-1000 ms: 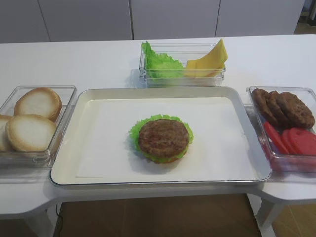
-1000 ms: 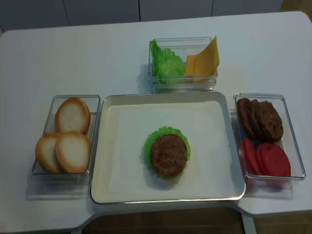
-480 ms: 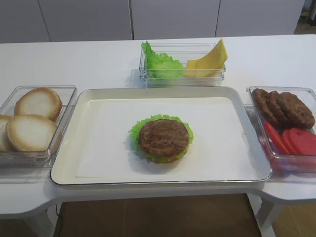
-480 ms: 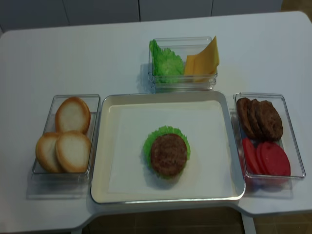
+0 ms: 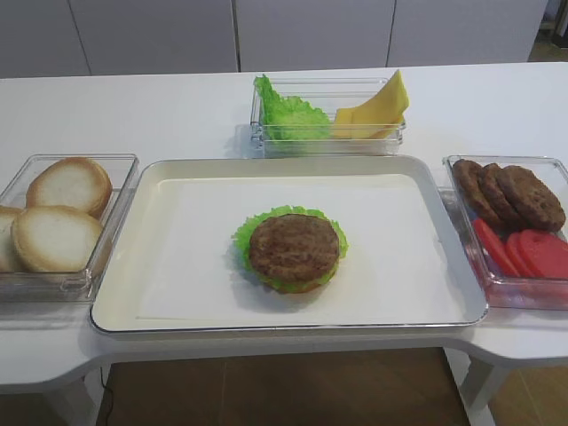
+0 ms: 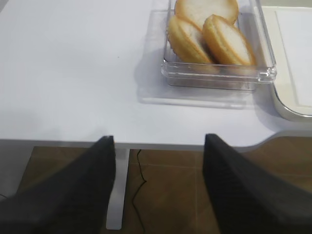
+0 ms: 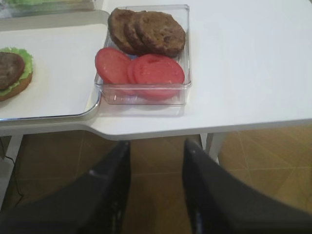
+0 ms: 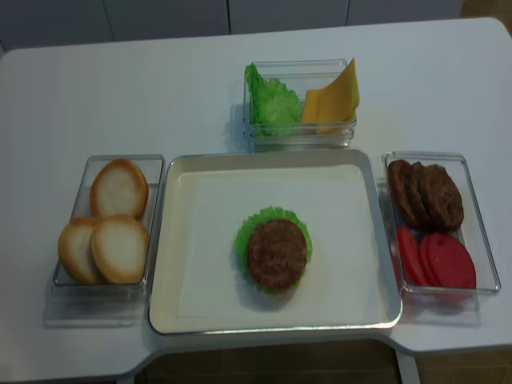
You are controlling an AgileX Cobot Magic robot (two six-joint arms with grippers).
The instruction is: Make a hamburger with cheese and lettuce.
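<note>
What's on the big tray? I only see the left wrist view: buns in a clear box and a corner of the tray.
Observer: A hamburger sits in the middle of the tray. It has a bun, a green leaf frill and a brown patty on top.
Operator: Any cheese on it?
Observer: None shows. The cheese leans in a clear box behind the tray, beside loose lettuce.
Operator: Is the other pincer holding something?
Observer: No. The right pincer is open and empty, hanging short of the tomato slices.
</note>
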